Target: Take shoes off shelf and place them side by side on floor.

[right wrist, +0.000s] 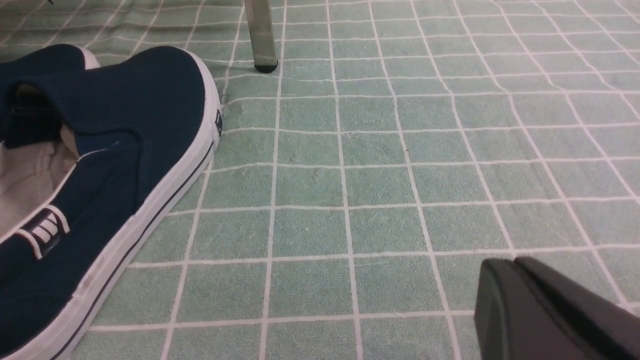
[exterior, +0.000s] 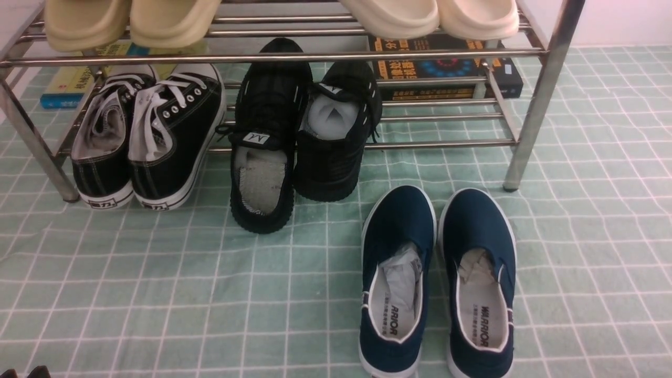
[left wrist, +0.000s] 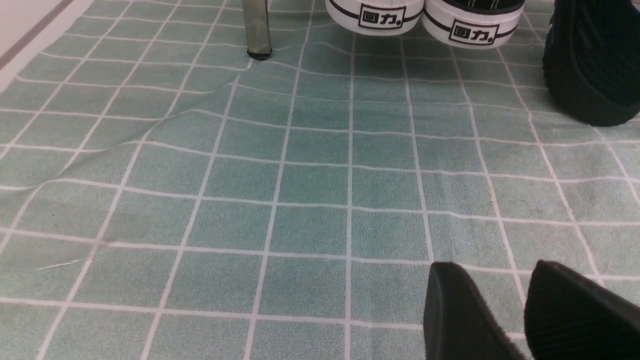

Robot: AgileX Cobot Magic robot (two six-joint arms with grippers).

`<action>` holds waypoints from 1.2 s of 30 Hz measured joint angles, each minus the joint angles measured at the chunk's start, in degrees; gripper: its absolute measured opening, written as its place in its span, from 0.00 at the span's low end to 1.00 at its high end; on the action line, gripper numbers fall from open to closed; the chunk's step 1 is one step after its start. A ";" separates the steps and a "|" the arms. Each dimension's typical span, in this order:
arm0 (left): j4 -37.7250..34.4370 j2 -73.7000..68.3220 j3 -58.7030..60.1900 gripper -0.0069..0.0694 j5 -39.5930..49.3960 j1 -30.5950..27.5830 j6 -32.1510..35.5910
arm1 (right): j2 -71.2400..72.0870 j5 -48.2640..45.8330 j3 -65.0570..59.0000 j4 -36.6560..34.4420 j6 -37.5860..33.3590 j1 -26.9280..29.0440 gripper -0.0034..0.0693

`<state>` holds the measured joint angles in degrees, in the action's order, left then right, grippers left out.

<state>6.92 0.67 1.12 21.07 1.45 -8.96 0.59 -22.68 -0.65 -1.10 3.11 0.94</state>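
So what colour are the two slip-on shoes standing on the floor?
Navy blue, with white soles; clearest in the front view.
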 joint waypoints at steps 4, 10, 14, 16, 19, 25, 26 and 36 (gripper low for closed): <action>0.00 0.00 0.00 0.41 0.00 0.00 0.00 | 0.00 0.00 0.00 0.00 0.07 0.00 0.08; 0.04 0.00 0.00 0.41 0.00 0.00 0.00 | 0.00 0.00 0.00 0.00 0.20 0.00 0.08; 0.04 0.00 0.00 0.41 0.00 0.00 0.00 | 0.00 0.00 0.00 0.00 0.20 0.00 0.08; 0.04 0.00 0.00 0.41 0.00 0.00 0.00 | 0.00 0.00 0.00 0.00 0.20 0.00 0.09; 0.04 0.00 0.00 0.41 0.00 0.00 0.00 | 0.00 0.00 0.00 0.00 0.20 0.00 0.09; 0.04 0.00 0.00 0.41 0.00 0.00 0.00 | 0.00 0.00 0.00 0.00 0.20 0.00 0.09; 0.04 0.00 0.00 0.41 0.00 0.00 0.00 | 0.00 0.00 0.00 0.00 0.20 0.00 0.09; 0.04 0.00 0.00 0.41 0.00 0.00 0.00 | 0.00 0.00 0.00 0.00 0.20 0.00 0.10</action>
<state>6.96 0.67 1.12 21.07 1.45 -8.96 0.59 -22.68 -0.65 -1.10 3.31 0.94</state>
